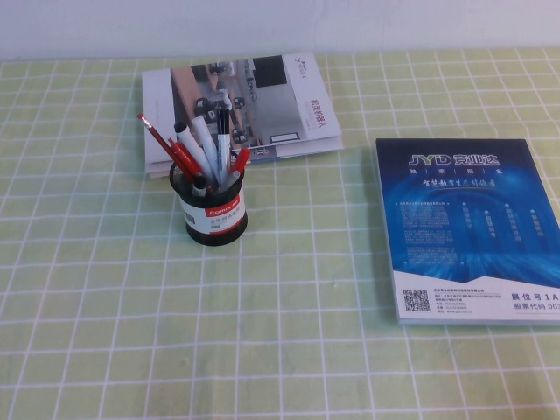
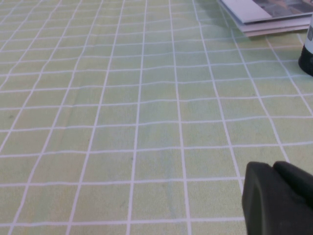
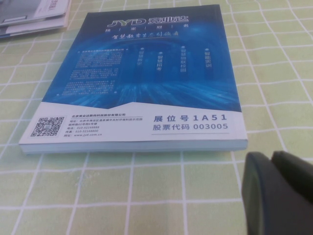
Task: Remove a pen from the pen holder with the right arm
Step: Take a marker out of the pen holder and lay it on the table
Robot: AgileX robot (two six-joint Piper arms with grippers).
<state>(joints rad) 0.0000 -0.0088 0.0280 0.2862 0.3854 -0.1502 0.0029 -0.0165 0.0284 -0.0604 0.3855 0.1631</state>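
One black pen holder (image 1: 214, 214) stands on the table (image 1: 289, 332), left of centre and just in front of one white brochure stack (image 1: 245, 101). One blue booklet (image 1: 464, 219) lies well to its right, cut off by the frame edge. About eight pens (image 1: 206, 149) stand near upright in the holder, overlapping too much for a sure count; the long red one leans left. The right gripper (image 3: 274, 166), closed and empty, is by the booklet's near edge. The left gripper (image 2: 275, 176) is over bare cloth, and I cannot tell its state.

The high camera looks down on the tablecloth (image 1: 289, 332). The 2 wrist cameras sit low: left shares the pen holder (image 2: 309, 58), right the blue booklet (image 3: 146, 73).
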